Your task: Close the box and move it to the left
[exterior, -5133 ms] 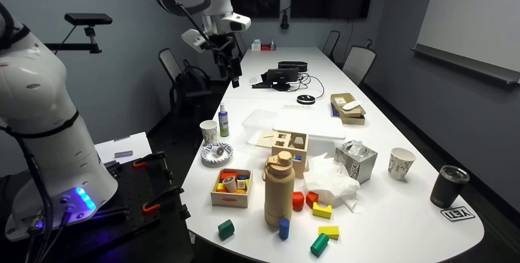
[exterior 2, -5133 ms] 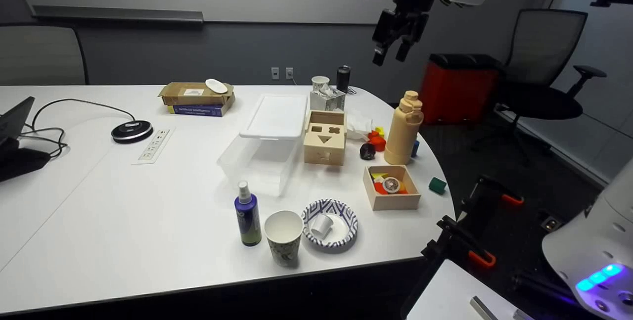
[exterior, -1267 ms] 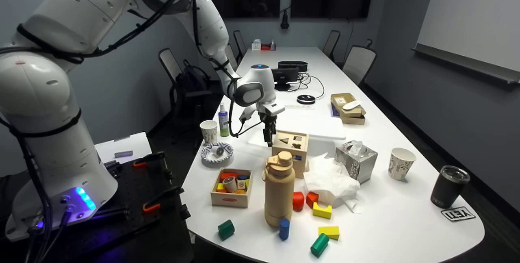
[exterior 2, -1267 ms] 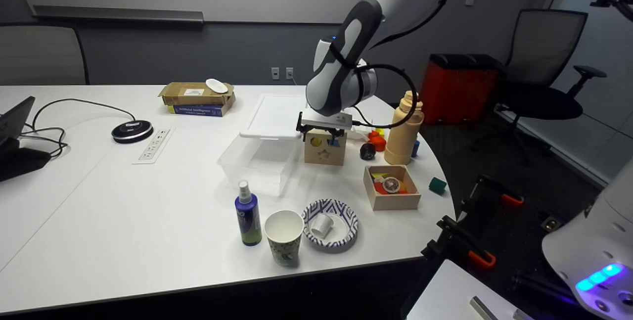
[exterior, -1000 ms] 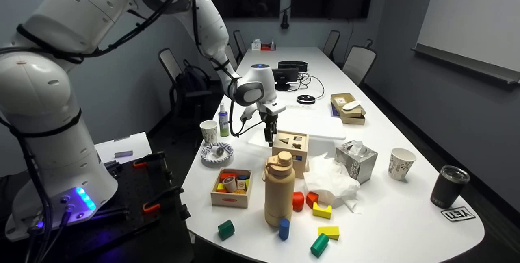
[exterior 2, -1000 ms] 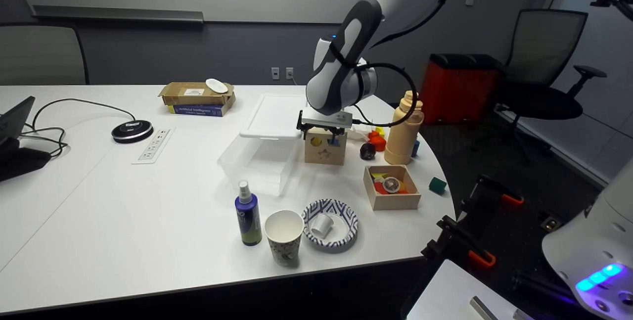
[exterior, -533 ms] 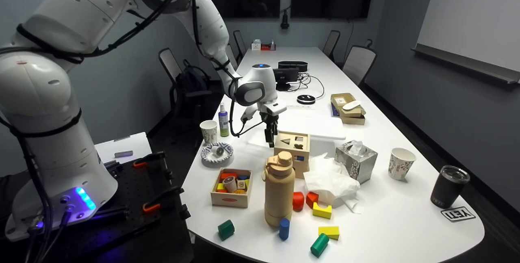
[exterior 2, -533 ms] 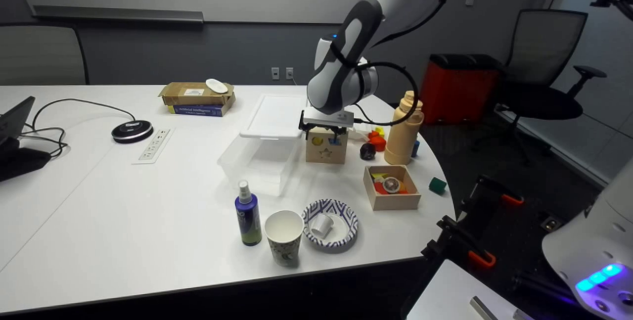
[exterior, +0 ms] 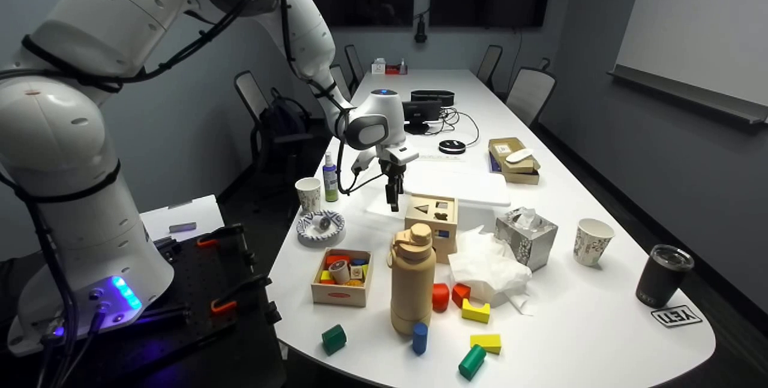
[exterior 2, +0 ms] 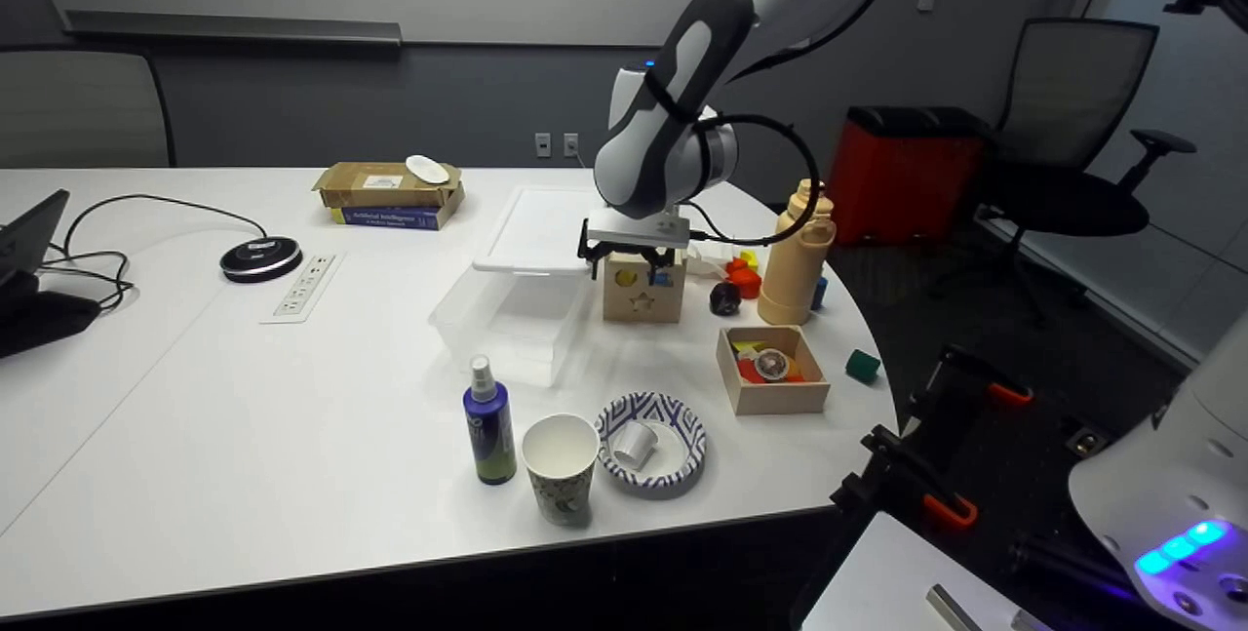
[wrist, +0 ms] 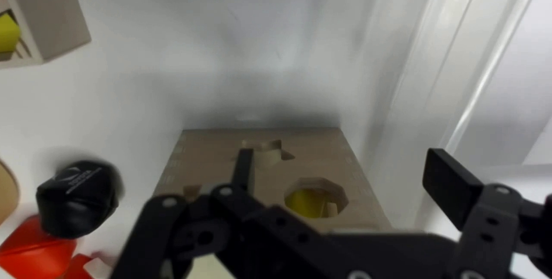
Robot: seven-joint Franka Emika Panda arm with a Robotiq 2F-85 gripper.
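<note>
Beside the clear bin [exterior 2: 512, 334], wooden box [exterior 2: 642, 307] stands with its lid [exterior: 431, 209] apparently down, gripper [wrist: 338, 162] near it, spread and clasping nothing; closing looks done, the leftward shift seemingly yet to come.

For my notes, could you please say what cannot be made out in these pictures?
Wooden box: partly hidden by the tan bottle in an exterior view.
Its lid: mostly behind the gripper in an exterior view.
Block tray: cut off by the wrist view's left edge.

White arm [exterior: 114, 16] (blue-lit base [exterior: 90, 268]), black cables [exterior: 114, 84], black 2-fingered gripper [wrist: 340, 158]
</note>
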